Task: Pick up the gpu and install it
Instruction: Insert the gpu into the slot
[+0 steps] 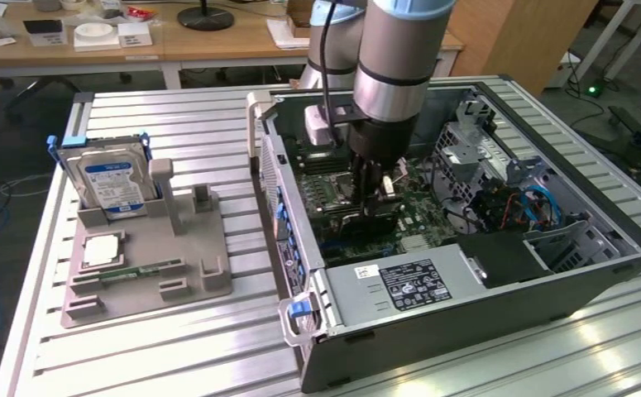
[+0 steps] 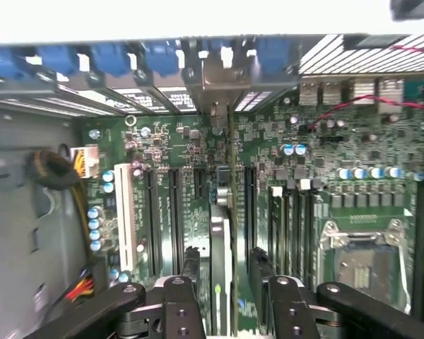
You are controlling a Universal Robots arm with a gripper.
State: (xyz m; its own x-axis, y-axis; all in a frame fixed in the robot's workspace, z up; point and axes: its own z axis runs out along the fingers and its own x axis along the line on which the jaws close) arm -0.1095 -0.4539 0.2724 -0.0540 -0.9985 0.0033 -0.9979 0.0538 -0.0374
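I have jaws part open around gpu [image 2: 220, 261] | edge-down in motherboard [image 2: 325, 169] slot, 6 o'clock of backplate | seating left

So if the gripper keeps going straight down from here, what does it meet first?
The gpu standing edge-on in its motherboard slot between the open fingers would likely be met first; how much gap remains is unclear.

On the desk [image 1: 188, 339], the computer case [image 1: 585, 281] lies at the exterior view's right, the holder [image 1: 149, 277] with the hard drive [image 1: 111, 182] at its left.
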